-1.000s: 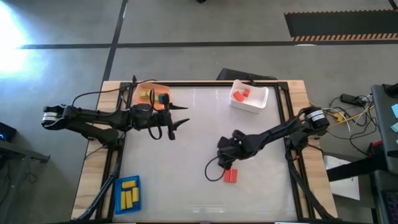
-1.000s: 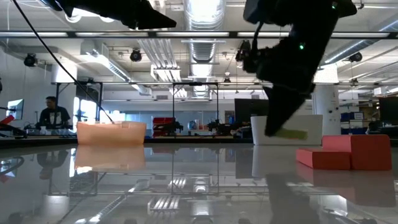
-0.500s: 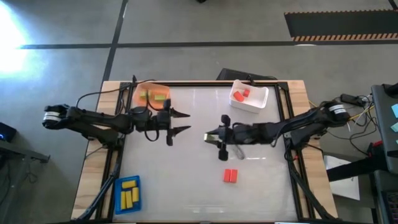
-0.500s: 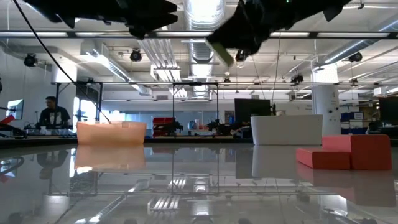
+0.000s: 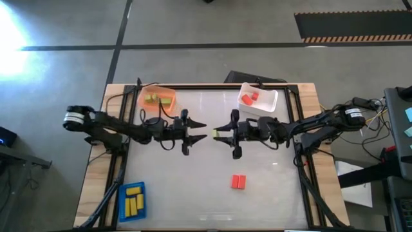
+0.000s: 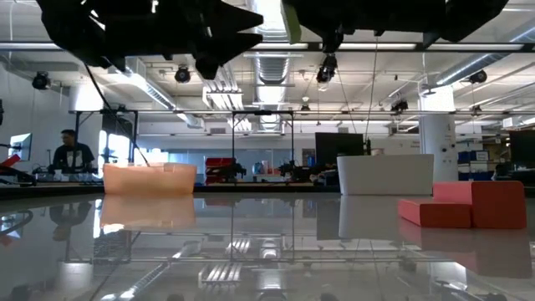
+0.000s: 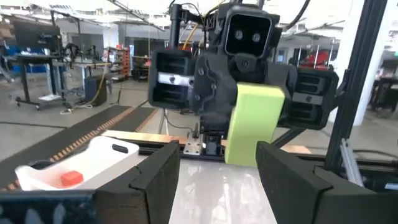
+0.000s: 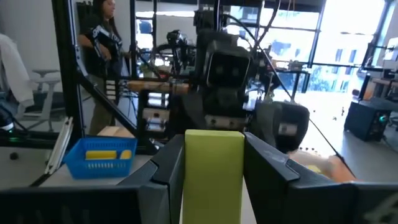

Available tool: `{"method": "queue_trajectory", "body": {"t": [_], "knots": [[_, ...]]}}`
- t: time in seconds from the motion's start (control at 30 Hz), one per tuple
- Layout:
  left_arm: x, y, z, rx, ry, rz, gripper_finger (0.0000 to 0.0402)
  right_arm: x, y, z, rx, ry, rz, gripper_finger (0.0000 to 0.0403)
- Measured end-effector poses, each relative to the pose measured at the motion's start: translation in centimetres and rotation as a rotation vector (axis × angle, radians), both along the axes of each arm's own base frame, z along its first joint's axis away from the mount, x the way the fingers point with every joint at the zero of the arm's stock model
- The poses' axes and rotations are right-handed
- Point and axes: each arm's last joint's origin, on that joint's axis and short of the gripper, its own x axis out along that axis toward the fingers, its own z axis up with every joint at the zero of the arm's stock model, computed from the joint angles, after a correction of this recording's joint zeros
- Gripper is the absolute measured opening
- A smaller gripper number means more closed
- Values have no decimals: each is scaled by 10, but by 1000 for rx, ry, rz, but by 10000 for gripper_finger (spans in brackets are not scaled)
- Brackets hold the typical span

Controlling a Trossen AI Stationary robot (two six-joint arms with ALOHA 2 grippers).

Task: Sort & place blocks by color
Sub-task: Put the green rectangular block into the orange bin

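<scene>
My right gripper (image 5: pixel 219 134) is shut on a light green block (image 8: pixel 213 168) above the middle of the table. The block also shows in the left wrist view (image 7: pixel 252 124). My left gripper (image 5: pixel 203 131) faces it from the left, a little short of the block, open with nothing between its fingers (image 7: pixel 155 180). Two red blocks (image 5: pixel 239 182) lie flat on the table nearer the front edge. More green blocks lie in the orange tray (image 5: pixel 156 98), red ones in the white tray (image 5: pixel 259 100), and yellow ones in the blue tray (image 5: pixel 132 200). My right gripper pinches the green block by two opposite sides (image 8: pixel 186 171) between its two fingers. The fingers are about level and point toward the table's left. The block is lifted clear of the table and sticks out past the fingertips, its free face (image 7: pixel 255 112) toward my left gripper.
The orange tray stands at the far left, the white tray at the far right and the blue tray at the near left corner. In the low view the red blocks (image 6: pixel 468 205) lie at the right. People show in the room beyond the table.
My right gripper has lifted the green block from beside the red blocks, tipped from pointing down to level, and gone up toward the table's far edge. My left gripper has moved right toward the middle, sunk a little and rolled. The two now face each other.
</scene>
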Motion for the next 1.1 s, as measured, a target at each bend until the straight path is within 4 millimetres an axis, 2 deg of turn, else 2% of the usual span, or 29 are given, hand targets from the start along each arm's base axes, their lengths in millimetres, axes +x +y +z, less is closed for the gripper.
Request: {"method": "queue_trajectory", "body": {"t": [0.13,0.27,0.43,0.7,1.1], "knots": [[15,0,-7,-12,-3,-19,196,0,0,3,-13,-12,-1,115],[29,-4,-10,-12,-19,-143,197,0,0,3,-15,-13,-1,115],[40,-5,-10,-27,-22,-194,217,0,0,3,-8,-14,-2,115],[47,-1,-6,-26,-37,-96,260,0,0,5,12,-36,-1,115],[53,-2,4,69,-69,-94,262,-1,-1,12,5,-104,-12,115]]}}
